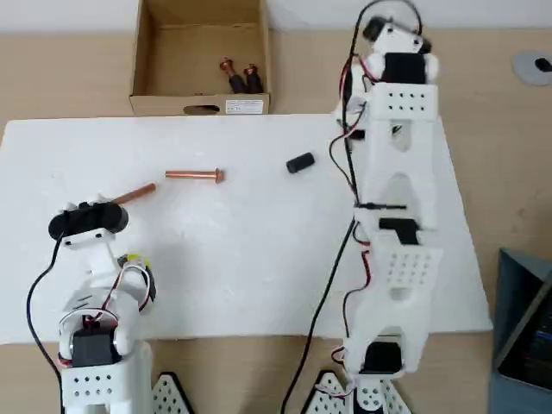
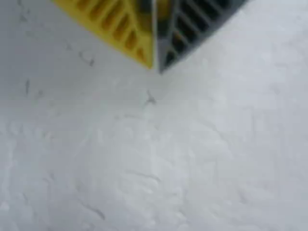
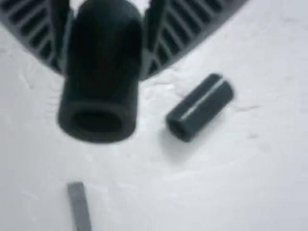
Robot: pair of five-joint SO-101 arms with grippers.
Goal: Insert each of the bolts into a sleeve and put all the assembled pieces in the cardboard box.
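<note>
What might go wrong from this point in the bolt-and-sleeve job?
1. The right gripper holds a sleeve close to a loose sleeve; a low move may knock the loose one rolling.
2. The left gripper is shut on nothing, while a bolt lies by that arm; it may nudge the bolt away rather than grasp it.

Counting now. Bolts: 2 loose copper ones lying on white sheet [image 1: 241, 276] – first bolt [image 1: 194, 175], second bolt [image 1: 136, 192], one end hiding under left arm [image 1: 90, 345]. Sleeves: 2 bare black ones – held sleeve [image 3: 98, 86] sitting between right fingers [image 3: 185, 29], loose sleeve [image 3: 199, 107] lying just beside. Assembled pieces: 2 resting in cardboard box [image 1: 155, 105] – first piece [image 1: 228, 73], second piece [image 1: 253, 79]. Boxes: 1. Sheets: 1. Arms: 2, other one being right arm [image 1: 401, 259].
</note>
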